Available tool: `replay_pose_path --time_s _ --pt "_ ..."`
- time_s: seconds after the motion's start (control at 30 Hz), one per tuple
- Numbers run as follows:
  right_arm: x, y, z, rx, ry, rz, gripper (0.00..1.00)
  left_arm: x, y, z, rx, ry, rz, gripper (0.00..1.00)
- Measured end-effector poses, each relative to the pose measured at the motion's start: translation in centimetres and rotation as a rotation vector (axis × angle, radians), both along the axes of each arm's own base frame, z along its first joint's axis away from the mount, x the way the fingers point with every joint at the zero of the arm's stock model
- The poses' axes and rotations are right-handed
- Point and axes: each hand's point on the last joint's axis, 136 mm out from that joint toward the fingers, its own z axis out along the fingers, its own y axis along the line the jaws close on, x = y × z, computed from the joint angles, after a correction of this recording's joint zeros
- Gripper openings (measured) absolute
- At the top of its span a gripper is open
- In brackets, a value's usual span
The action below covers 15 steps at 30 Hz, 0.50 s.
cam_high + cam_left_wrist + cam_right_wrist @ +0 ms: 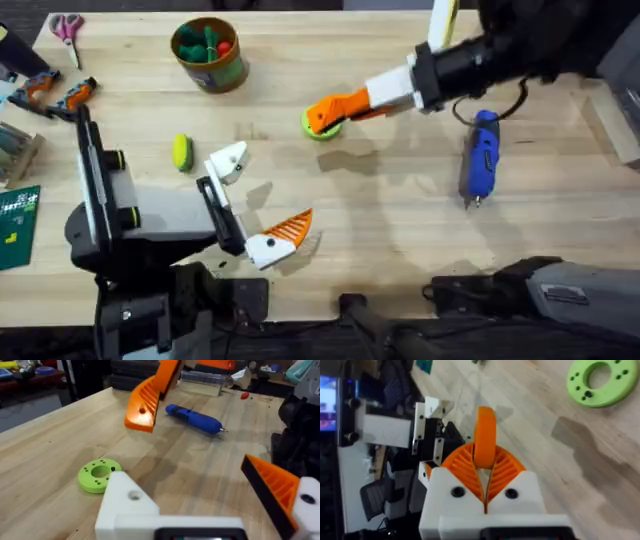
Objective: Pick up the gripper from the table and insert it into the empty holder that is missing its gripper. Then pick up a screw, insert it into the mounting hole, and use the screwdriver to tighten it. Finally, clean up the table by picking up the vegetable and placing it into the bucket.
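My right gripper (pixel 325 115) hangs over the table's middle, shut on the gripper (pixel 485 430), a small orange chunk that sticks out between its ribbed orange fingers (pixel 507 467). The holder (pixel 228 160) is the bare white finger mount on my left arm (pixel 130 505). My left gripper (pixel 260 195) stands open, its other finger carrying an orange tip (pixel 290 228). The holder (pixel 432 410) lies left of the held chunk, apart from it. The blue screwdriver (pixel 483 150) lies at the right. The yellow-green vegetable (pixel 182 152) lies left of the holder. The bucket (pixel 208 55) stands at the back.
A lime-green disc with a centre hole (pixel 318 127) lies just under my right gripper (pixel 142 410). Pink-handled scissors (pixel 68 28) lie at the back left corner. Tools and a green board (pixel 18 225) crowd the left edge. The bucket holds several small toys.
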Motion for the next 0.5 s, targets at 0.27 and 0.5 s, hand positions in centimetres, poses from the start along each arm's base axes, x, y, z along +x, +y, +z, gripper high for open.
replay_pose_path --time_s 0.27,0.5 --pt "-1.9 -0.5 -3.5 0.201 0.043 0.065 0.01 -0.1 -0.1 0.0 0.003 -0.008 -0.008 0.986" --pt "-2.5 1.3 -3.7 0.364 0.069 0.185 0.01 -0.3 -0.2 0.0 0.002 -0.01 -0.022 0.986"
